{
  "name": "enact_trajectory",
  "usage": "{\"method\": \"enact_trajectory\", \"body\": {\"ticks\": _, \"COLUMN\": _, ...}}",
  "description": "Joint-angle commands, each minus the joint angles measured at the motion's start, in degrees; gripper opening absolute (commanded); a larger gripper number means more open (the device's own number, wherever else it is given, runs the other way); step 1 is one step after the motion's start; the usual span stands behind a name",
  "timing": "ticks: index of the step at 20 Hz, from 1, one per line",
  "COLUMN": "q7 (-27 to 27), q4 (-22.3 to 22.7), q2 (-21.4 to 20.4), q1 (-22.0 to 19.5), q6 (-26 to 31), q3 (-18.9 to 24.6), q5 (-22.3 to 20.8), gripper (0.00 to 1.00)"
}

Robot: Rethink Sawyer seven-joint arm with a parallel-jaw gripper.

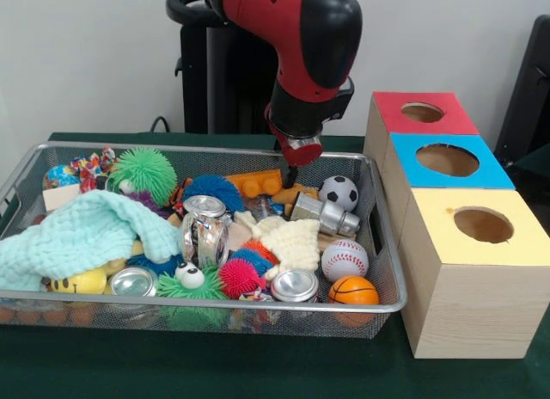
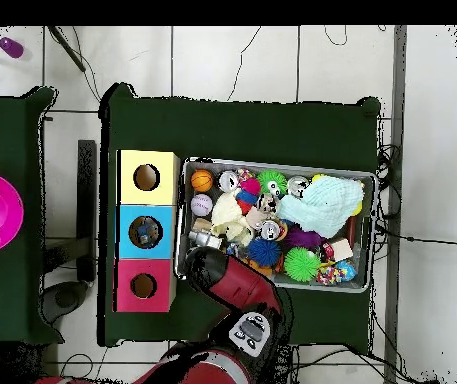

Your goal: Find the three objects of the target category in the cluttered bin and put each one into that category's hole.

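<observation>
The gripper (image 1: 290,177) is lowered at the mesh bin's (image 1: 378,244) twelve-o'clock rim beside the orange brick (image 1: 255,184); its finger state cannot be told. Ball candidates, soccer ball (image 1: 339,193), baseball (image 1: 345,260) and basketball (image 1: 353,291), are clustered at four o'clock, and a descent here could jam against piled clutter.

the bin (image 1: 387,306) is silvery wire mesh. lower left in it lies a soft, waffle-textured mint cloth (image 1: 82,236); shiny metal cans (image 1: 294,285) glint nearby. the boxes (image 1: 468,309) are pale matt wood with coloured tops, on a matt dark green worktop (image 1: 258,369).
</observation>
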Motion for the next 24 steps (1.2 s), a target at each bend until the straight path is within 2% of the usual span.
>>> {"method": "enact_trajectory", "body": {"ticks": 1, "q7": 12.03, "q4": -4.75, "q2": 3.99, "q1": 1.52, "q6": -4.95, "q3": 2.19, "q5": 1.71, "gripper": 1.00}}
{"method": "enact_trajectory", "body": {"ticks": 12, "q7": 13.84, "q4": -7.42, "q2": 3.34, "q1": 3.74, "q6": 3.58, "q3": -0.71, "q5": 2.42, "gripper": 1.00}}
{"method": "enact_trajectory", "body": {"ticks": 15, "q7": 13.91, "q4": -8.67, "q2": 2.86, "q1": 3.83, "q6": 7.49, "q3": -1.81, "q5": 1.89, "gripper": 1.00}}
{"method": "enact_trajectory", "body": {"ticks": 24, "q7": 13.17, "q4": -11.66, "q2": 1.80, "q1": 3.42, "q6": 14.32, "q3": -4.12, "q5": 0.52, "gripper": 1.00}}
